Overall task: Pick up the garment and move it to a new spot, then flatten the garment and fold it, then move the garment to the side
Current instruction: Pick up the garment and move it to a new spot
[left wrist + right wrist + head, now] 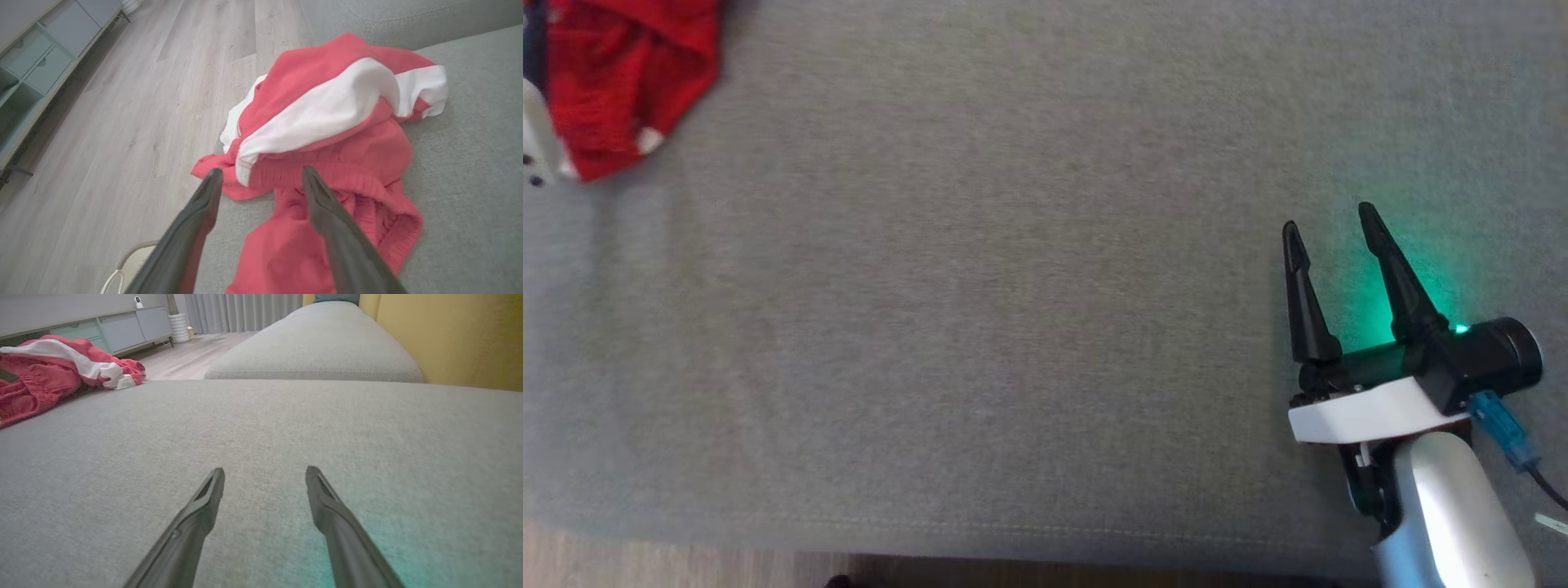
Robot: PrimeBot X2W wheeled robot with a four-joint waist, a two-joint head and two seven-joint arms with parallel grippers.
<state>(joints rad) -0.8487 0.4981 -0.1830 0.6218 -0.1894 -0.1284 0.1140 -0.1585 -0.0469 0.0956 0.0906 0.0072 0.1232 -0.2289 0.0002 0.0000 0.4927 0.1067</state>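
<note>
The garment (629,82) is a crumpled red piece with white bands, lying at the far left corner of the grey cushion (980,327). In the left wrist view the garment (327,134) sits bunched at the cushion's edge, partly hanging toward the floor. My left gripper (261,175) hovers just above its red gathered waistband, jaws open, nothing between them. My right gripper (1330,216) rests low over bare cushion at the right, open and empty, a green glow under it. From the right wrist the garment (53,371) lies far off to the left of my right gripper (265,473).
Wood floor (122,122) runs beside the cushion's left edge, with a pale cabinet (32,69) along the wall. A second grey cushion (314,347) and a yellow backrest (457,335) lie beyond. The cushion's front seam (1013,527) borders floor.
</note>
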